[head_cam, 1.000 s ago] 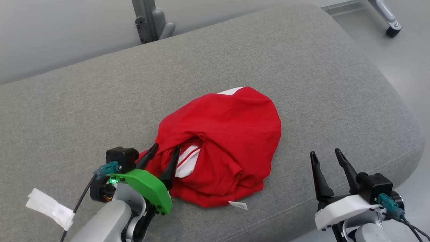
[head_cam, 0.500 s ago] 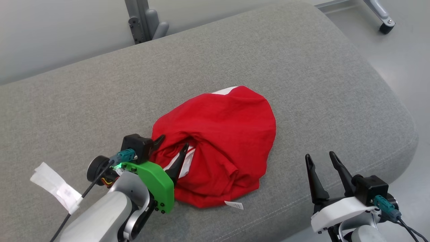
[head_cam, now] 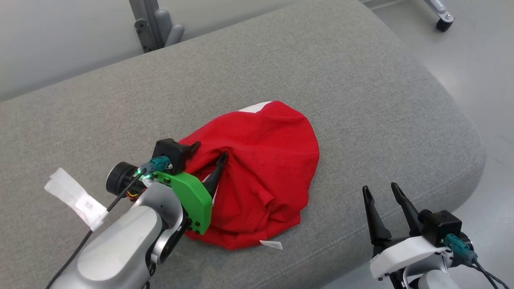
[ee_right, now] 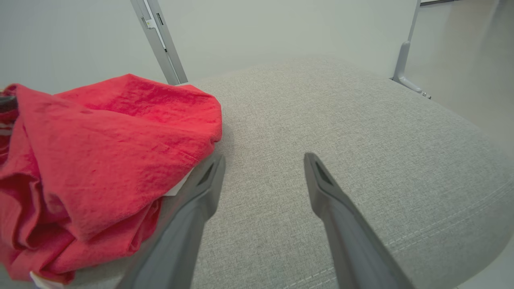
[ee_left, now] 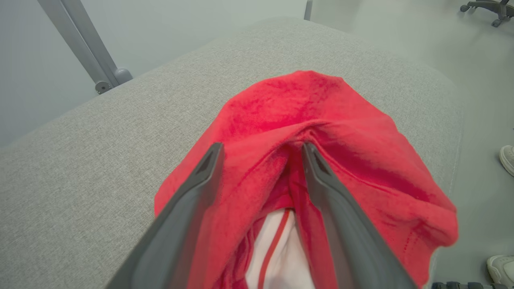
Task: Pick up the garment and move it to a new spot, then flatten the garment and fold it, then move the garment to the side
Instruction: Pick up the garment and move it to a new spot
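At the middle of the grey cushion [head_cam: 321,72], on the crumpled red garment [head_cam: 265,160], I've nosed my left gripper [head_cam: 210,149] deeper in from 8 o'clock, fingers spread astride a fold, ready to pinch for pickup; the right gripper [head_cam: 380,187] waits splayed, empty, at 4 o'clock.
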Robot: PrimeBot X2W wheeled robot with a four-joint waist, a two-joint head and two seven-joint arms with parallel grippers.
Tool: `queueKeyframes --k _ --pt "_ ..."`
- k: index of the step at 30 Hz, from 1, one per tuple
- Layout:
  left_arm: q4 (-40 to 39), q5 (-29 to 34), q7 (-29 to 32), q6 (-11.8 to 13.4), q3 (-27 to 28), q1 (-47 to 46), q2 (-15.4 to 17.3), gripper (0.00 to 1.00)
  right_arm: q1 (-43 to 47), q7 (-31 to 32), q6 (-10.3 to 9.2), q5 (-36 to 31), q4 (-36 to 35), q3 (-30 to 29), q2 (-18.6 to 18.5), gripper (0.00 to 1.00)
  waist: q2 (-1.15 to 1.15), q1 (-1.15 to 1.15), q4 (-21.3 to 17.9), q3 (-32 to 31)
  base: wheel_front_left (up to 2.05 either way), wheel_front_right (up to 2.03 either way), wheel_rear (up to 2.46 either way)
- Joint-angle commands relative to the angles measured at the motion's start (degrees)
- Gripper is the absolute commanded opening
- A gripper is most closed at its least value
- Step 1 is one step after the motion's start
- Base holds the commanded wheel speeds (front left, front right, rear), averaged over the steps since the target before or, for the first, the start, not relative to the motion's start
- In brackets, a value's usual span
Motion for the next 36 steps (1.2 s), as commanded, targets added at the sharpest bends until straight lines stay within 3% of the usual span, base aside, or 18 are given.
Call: queueKeyframes --k 1,2,4,5,6,13,21,29,32,36 --pt "0.2 0.4 0.1 -0.2 -0.2 -0.6 -0.2 0.75 -0.3 -0.2 -0.04 0.3 0.1 0.1 -0.1 1.00 0.50 0.00 0.0 0.1 0.00 0.00 0.00" --pt "0.7 0.6 0.4 -0.5 -0.5 -1.0 -0.4 0.54 -0.4 -0.2 -0.04 0.4 0.1 0.1 -0.1 1.00 0.50 0.00 -0.1 0.2 0.00 0.00 0.00" --pt "1.7 0.4 0.8 -1.0 -0.7 -1.5 -0.7 0.33 -0.7 -0.2 -0.04 0.5 0.1 0.2 -0.1 1.00 0.50 0.00 -0.2 0.4 0.00 0.00 0.00" --pt "2.2 0.3 1.0 -1.2 -1.0 -1.6 -0.8 0.03 -0.8 -0.2 -0.04 0.6 0.0 0.2 -0.1 1.00 0.50 0.00 -0.2 0.5 0.00 0.00 0.00" --pt "2.7 0.1 1.1 -1.5 -1.1 -1.8 -1.0 0.00 -0.8 -0.2 -0.04 0.6 0.0 0.2 -0.1 1.00 0.50 0.00 -0.2 0.5 0.00 0.00 0.00" --pt "0.8 -1.9 -1.9 -1.6 1.7 -3.2 -1.8 0.00 -0.6 -0.2 -0.04 0.5 -0.3 -0.9 -0.1 1.00 0.50 0.00 0.1 0.8 0.00 0.00 0.00" --pt "-16.6 -5.8 -4.4 2.8 10.4 -4.4 1.1 0.00 0.8 -0.2 -0.04 0.3 -0.3 -2.4 -0.1 1.00 0.50 0.00 2.6 0.1 0.00 0.00 0.00" --pt "-31.8 -10.5 -2.8 9.4 23.0 -4.2 9.0 0.00 0.9 -0.2 -0.04 0.0 -0.6 -3.0 -0.1 1.00 0.50 0.00 6.0 -0.2 0.00 0.00 0.00" --pt "-31.6 -13.4 -2.8 11.7 30.2 -2.3 13.8 0.00 0.4 -0.2 -0.04 0.0 -0.7 -3.1 -0.1 1.00 0.50 0.00 7.5 0.1 0.00 0.00 0.00" --pt "-26.9 -15.0 -2.6 12.3 36.3 0.0 19.2 0.00 0.1 -0.2 -0.04 0.0 -0.8 -3.5 -0.1 1.00 0.50 0.00 8.8 0.9 0.00 0.00 0.00"
